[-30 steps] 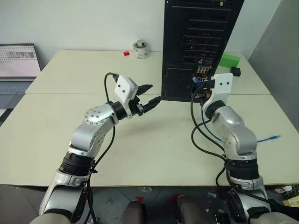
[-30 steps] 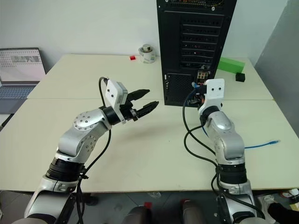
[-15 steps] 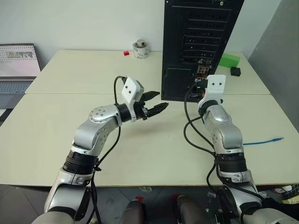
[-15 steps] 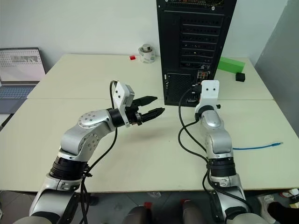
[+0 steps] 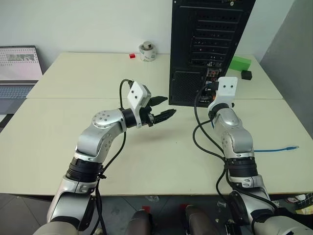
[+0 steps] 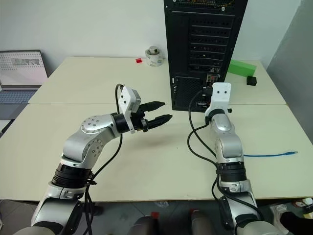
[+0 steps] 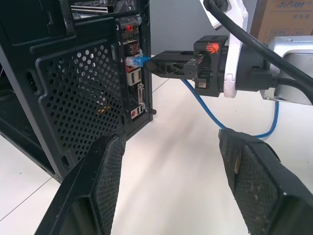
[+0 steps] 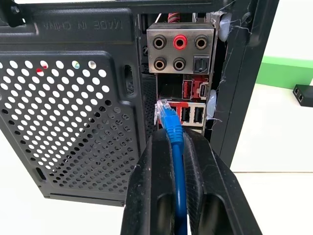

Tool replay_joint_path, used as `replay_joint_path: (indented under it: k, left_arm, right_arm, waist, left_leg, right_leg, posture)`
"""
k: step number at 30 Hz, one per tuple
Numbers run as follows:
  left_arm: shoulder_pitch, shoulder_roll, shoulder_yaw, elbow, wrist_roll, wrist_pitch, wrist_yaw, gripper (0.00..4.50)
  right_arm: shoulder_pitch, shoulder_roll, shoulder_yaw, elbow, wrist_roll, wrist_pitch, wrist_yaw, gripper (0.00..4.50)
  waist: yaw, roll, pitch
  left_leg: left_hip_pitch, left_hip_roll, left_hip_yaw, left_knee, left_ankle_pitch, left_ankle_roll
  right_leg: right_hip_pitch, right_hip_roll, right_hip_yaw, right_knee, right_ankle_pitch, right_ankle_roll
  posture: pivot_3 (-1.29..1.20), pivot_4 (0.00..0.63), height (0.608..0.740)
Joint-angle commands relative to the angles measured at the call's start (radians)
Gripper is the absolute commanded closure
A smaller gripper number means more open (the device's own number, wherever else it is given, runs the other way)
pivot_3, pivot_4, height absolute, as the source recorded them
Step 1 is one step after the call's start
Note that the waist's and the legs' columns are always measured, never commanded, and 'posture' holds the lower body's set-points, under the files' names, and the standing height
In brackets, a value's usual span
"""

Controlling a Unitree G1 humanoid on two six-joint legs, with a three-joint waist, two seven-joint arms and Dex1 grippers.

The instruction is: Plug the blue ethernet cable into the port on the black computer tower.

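The black computer tower (image 5: 210, 44) stands upright at the back of the table, rear face toward me. My right gripper (image 8: 168, 142) is shut on the blue ethernet cable (image 8: 172, 128) just behind its clear plug. The plug's tip is up against the connector strip (image 8: 181, 73), left of the red USB sockets. It covers the port, so I cannot tell whether it is seated. The cable's slack trails over the table to its free end (image 5: 293, 146). My left gripper (image 5: 170, 105) hangs open and empty, left of the tower, pointing at the right gripper (image 7: 154, 63).
A laptop (image 5: 19, 68) sits at the far left. A tape roll (image 5: 147, 51) and a small red block (image 5: 132, 56) lie behind, left of the tower. A green block (image 5: 239, 62) and a small black item (image 5: 246, 75) lie to its right. The table (image 5: 146, 156) is cream.
My right gripper has edged forward toward the tower's connector strip with the plug in it. The cable's slack has straightened on the table. The left gripper has moved slightly to the right and nearer to me, still open.
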Motion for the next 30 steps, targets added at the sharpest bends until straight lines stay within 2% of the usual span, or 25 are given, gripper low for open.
replay_joint_path:
  k: [1,30]
  left_arm:
    - [-0.013,-0.006,0.025,-0.021,0.011,-0.026,-0.012,1.30]
    - [-0.003,-0.013,0.037,-0.029,0.038,-0.030,-0.017,1.30]
  right_arm:
    - [-0.015,-0.004,-0.018,-0.033,-0.012,-0.005,-0.016,4.50]
    - [0.020,0.009,-0.005,-0.100,-0.008,0.049,-0.021,4.50]
  waist:
    - [0.000,0.000,0.000]
    - [0.000,0.000,0.000]
  left_leg:
    - [0.000,0.000,0.000,0.000,0.000,0.000]
    - [-0.001,0.000,0.000,0.000,0.000,0.000]
  right_leg:
    - [0.000,0.000,0.000,0.000,0.000,0.000]
    - [-0.001,0.000,0.000,0.000,0.000,0.000]
  posture:
    - [0.00,0.150,0.740]
    - [0.00,0.150,0.740]
